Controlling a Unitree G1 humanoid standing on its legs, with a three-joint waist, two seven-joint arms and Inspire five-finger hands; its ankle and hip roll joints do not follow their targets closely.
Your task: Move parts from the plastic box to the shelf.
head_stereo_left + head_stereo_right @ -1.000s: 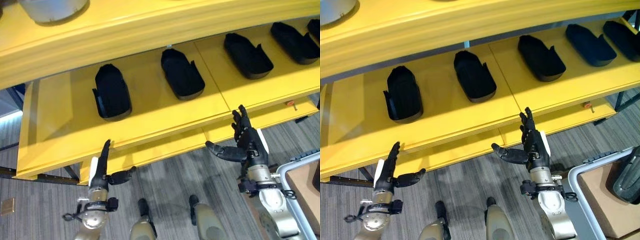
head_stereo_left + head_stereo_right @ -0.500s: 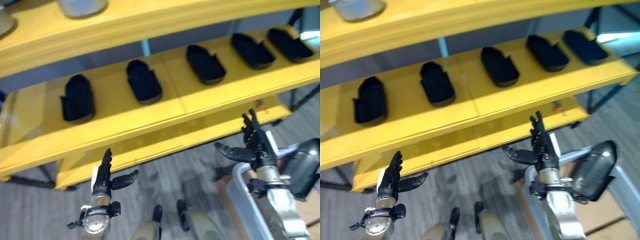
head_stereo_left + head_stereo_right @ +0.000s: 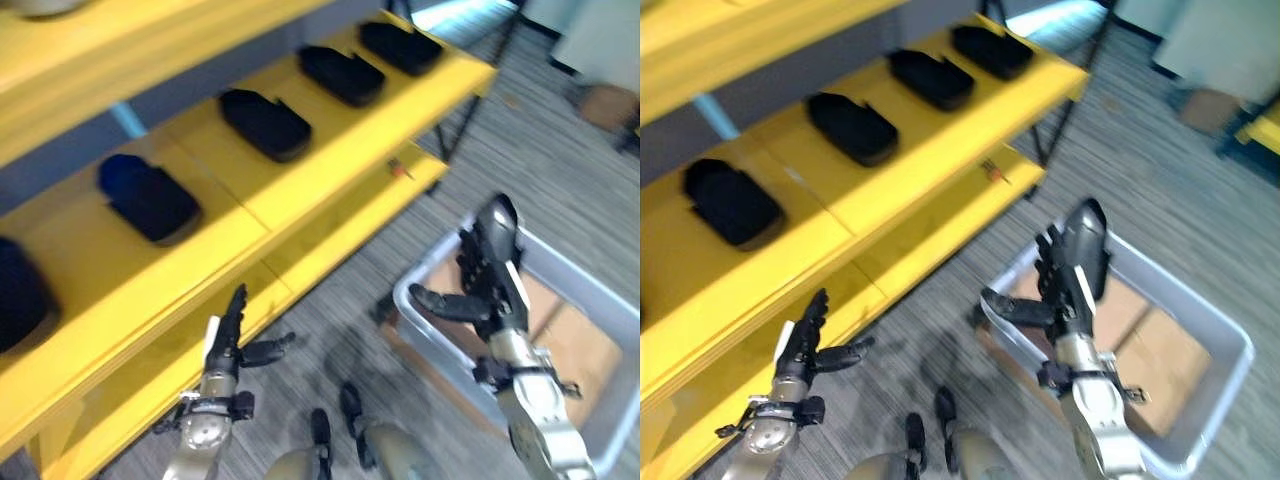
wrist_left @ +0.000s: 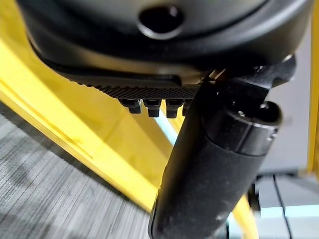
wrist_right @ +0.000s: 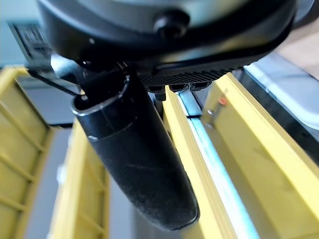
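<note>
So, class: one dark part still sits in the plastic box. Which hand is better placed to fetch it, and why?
The right hand, probably: it hangs open at the plastic box, beside the part. The left hand is open near the shelf.

The shelf (image 3: 330, 150) runs diagonally across the left and upper scene, with a lower shelf board beneath it. The parts (image 3: 265, 122) lie in a row on its upper board, spaced apart. The plastic box (image 3: 1200, 330) stands on the floor (image 3: 1110, 190) to the right of the shelf, one part (image 3: 1085, 243) upright at its far corner.
</note>
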